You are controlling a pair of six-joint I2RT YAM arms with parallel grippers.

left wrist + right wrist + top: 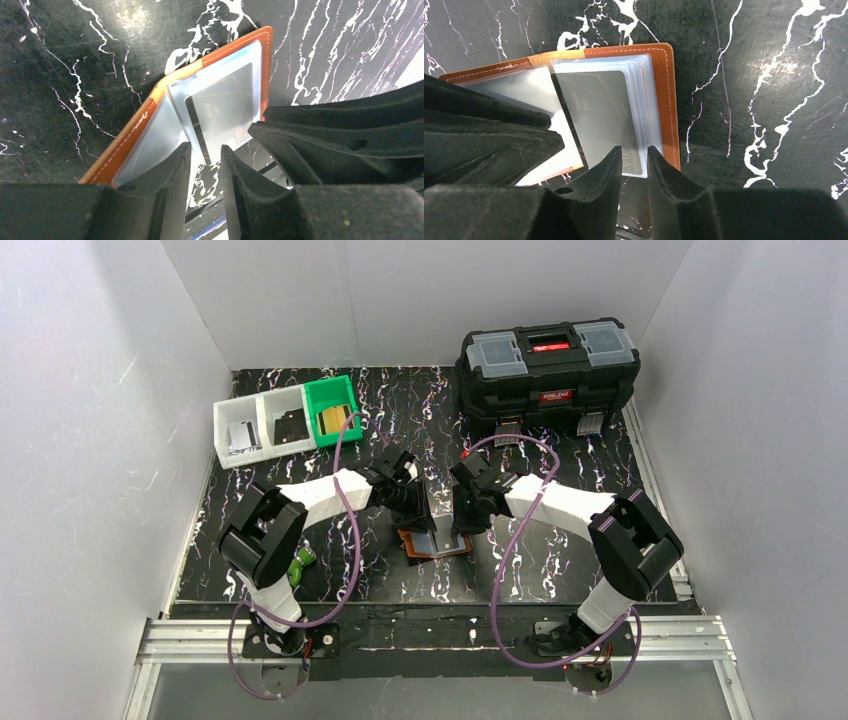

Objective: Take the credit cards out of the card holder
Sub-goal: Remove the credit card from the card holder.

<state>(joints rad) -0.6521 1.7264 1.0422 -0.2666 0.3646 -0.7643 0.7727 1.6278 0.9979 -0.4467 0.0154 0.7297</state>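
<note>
Found card holder [440, 543] spread open, pockets up, black toolbox [548, 365] well behind it. Saw grey credit card [594, 115] sleeved in one clear pocket. Noted left gripper [205, 150] and right gripper [633, 152] side by side just over it, jaws narrowly parted, pinching nothing.

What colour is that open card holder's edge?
Orange-brown leather with pale stitching; the card holder shows best in the right wrist view.
</note>
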